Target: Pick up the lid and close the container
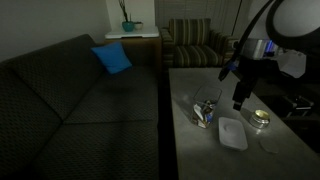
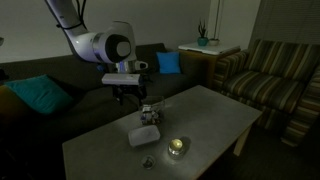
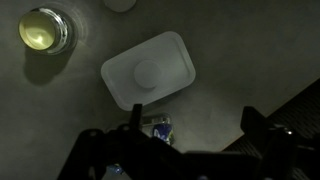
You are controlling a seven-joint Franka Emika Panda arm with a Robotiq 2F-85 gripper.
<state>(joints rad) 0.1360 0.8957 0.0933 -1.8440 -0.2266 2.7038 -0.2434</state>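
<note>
Dim room. The lid lies flat on the grey bench at the centre of my wrist view. The container sits just beside it, peeking in at the bottom edge. The risk, as I judge it, is that the lid offers only a small round knob to pinch. The fingers could skid off it, or push it towards the round tin at upper left. The fingers are spread wide, holding and touching nothing.

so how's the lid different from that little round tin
The lid is a flat, whitish rounded rectangle; the tin is round, shiny and yellowish inside. The lid is clearly bigger than the tin. Both lie on the table, apart from each other.
</note>
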